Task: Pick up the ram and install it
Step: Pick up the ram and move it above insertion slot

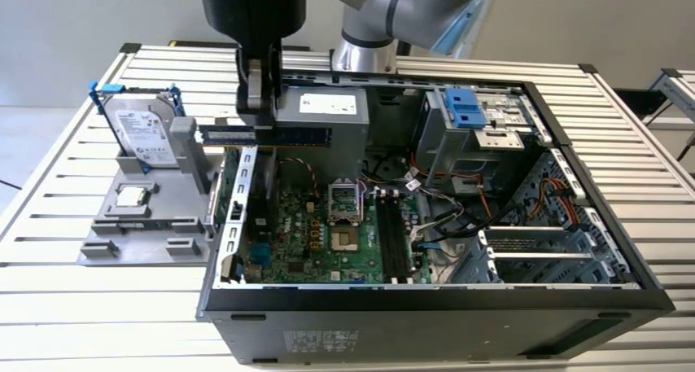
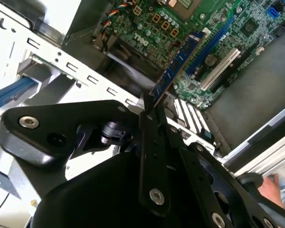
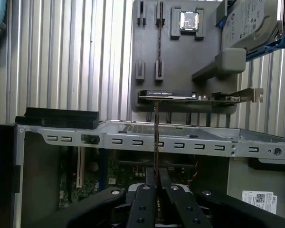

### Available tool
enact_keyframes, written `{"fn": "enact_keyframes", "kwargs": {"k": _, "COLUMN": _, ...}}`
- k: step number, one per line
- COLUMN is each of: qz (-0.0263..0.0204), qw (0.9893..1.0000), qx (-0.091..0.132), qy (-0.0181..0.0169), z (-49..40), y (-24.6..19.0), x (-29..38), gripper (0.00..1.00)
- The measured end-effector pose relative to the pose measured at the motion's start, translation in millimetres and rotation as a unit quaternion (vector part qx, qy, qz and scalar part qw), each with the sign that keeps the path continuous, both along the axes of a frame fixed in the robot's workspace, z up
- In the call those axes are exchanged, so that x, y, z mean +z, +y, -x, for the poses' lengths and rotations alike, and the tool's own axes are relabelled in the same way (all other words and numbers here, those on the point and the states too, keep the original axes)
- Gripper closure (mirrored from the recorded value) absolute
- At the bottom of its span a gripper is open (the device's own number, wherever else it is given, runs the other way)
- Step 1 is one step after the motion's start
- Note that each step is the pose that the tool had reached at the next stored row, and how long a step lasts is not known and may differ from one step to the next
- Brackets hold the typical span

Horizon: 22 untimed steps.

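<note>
The ram is a long blue-green stick held level over the open computer case's wall, at the exterior view's left. My gripper is shut on it from above. In the second wrist view the ram sticks out from the black fingers over the green motherboard. The first wrist view has the ram edge-on as a thin line rising from the gripper. The black memory slots lie on the motherboard, off to the exterior view's right of the ram.
The computer case lies open on a slatted table. A grey holder beside it carries a hard drive, a square processor chip and an expansion card. A person's hand is near the case.
</note>
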<state>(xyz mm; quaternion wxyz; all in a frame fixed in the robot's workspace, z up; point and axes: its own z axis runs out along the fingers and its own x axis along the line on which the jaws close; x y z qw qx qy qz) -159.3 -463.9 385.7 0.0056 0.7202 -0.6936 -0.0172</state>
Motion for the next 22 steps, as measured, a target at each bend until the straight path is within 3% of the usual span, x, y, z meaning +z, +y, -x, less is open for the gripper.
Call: {"fn": "enact_keyframes", "kwargs": {"k": 22, "qz": 0.0, "qw": 0.9997, "qx": -0.024, "qy": 0.0, "z": -32.2, "y": 0.0, "x": 0.0, "gripper": 1.0}}
